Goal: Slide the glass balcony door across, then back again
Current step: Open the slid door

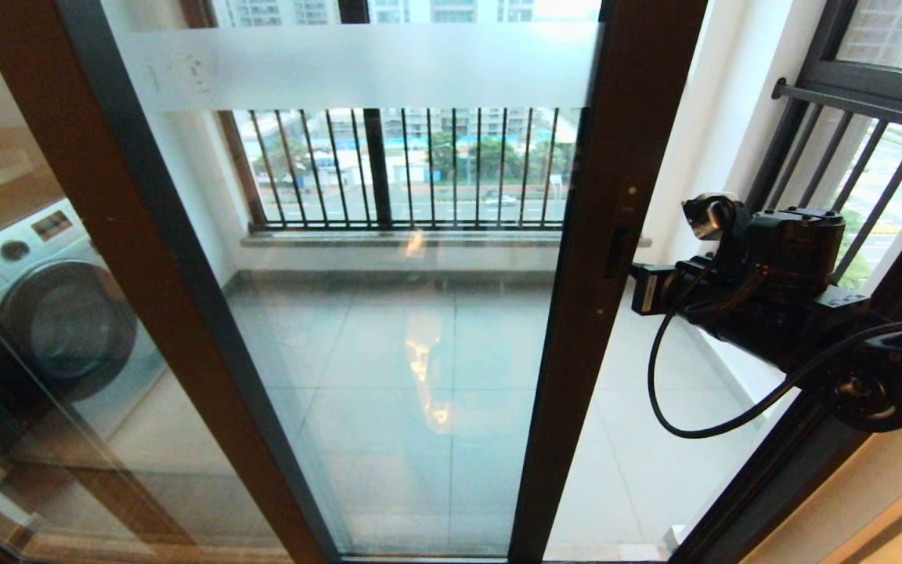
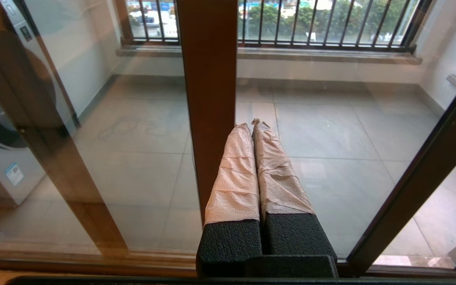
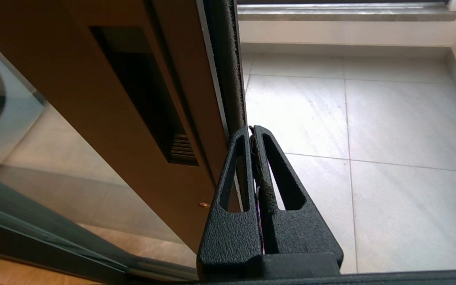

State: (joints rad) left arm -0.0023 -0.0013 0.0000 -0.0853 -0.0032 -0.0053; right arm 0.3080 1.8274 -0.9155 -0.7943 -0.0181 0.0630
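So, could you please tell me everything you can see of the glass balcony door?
The glass balcony door is a tall clear pane in a dark brown frame, upright, with a frosted white band across its top bearing faint characters. Its right-hand stile carries a recessed black handle slot and a dark brush seal down its edge. It stands partly open, with bare balcony floor beyond that edge. The shut right gripper has its tips at the stile's edge, just beside the seal.

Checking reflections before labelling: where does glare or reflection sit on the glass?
Head view: a bright orange-white streak reflects on the glass balcony door; the washing machine looks hazy through glass. Left wrist view: faint smears left of the stile. Right wrist view: none beside the right gripper.
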